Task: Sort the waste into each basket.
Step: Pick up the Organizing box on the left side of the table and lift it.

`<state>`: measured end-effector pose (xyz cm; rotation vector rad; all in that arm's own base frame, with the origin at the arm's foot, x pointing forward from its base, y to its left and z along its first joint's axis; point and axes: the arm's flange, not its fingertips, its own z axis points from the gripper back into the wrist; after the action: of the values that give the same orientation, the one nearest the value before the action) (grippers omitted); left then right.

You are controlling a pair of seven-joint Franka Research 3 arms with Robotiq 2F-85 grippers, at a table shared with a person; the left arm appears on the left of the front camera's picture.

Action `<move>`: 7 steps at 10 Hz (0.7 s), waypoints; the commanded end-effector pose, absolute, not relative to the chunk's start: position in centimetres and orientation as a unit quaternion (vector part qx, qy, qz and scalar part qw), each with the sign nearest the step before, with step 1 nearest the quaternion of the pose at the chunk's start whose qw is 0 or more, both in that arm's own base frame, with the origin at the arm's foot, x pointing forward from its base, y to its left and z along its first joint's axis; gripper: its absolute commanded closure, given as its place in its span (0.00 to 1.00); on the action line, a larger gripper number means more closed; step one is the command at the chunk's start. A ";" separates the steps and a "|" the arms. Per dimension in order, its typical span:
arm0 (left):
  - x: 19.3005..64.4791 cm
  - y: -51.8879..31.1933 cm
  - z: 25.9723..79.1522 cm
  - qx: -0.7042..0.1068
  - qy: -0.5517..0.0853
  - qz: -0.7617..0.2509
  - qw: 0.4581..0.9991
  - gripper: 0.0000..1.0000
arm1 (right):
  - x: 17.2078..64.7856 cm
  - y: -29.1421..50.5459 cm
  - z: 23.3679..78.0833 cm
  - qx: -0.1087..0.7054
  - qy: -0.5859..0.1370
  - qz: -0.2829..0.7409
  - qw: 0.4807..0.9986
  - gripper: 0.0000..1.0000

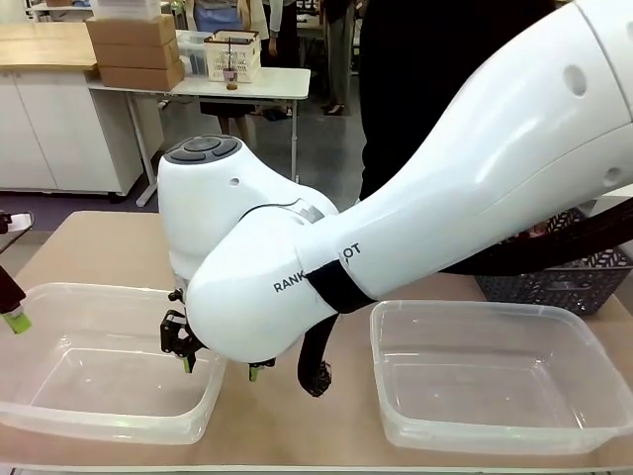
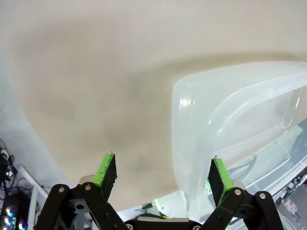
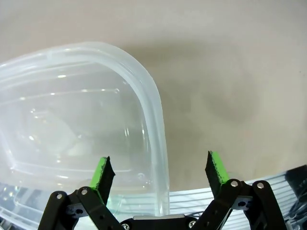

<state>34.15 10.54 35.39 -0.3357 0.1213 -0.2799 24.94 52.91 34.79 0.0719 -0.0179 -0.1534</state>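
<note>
Two clear baskets stand on the tan table, one at the left (image 1: 59, 416) and one at the right (image 1: 495, 435), and nothing lies in either. The waste is partly in view in the lattice basket at the back right. My right arm reaches across the middle, and its gripper (image 1: 221, 368) hangs over the left basket's right end. In the right wrist view the right gripper (image 3: 158, 172) is open, its fingers either side of that basket's rounded rim (image 3: 153, 110). A green pad of my left gripper (image 1: 15, 320) shows at the far left edge. The left gripper (image 2: 163, 175) is open beside a basket corner (image 2: 192, 96).
A dark grey lattice basket (image 1: 574, 282) stands at the back right, behind the right clear basket. A person in dark clothing (image 1: 425, 59) stands at the far side. A bare strip of table (image 1: 336, 416) lies between the two clear baskets.
</note>
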 end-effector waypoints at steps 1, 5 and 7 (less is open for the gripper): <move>31.8 9.4 34.5 -0.195 0.065 -0.166 0.965 0.59 | 24.7 53.4 34.8 0.029 -0.020 -0.090 0.995 0.60; 32.0 8.7 34.1 -0.197 0.079 -0.168 0.963 1.00 | 24.5 52.9 34.9 0.034 -0.024 -0.098 0.994 1.00; 32.0 8.6 34.2 -0.201 0.081 -0.169 0.962 0.96 | 24.5 52.7 34.9 0.035 -0.023 -0.104 0.994 1.00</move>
<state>33.61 9.31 35.01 -0.3832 0.1754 -0.3265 24.96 52.89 34.87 0.0728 -0.0193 -0.1615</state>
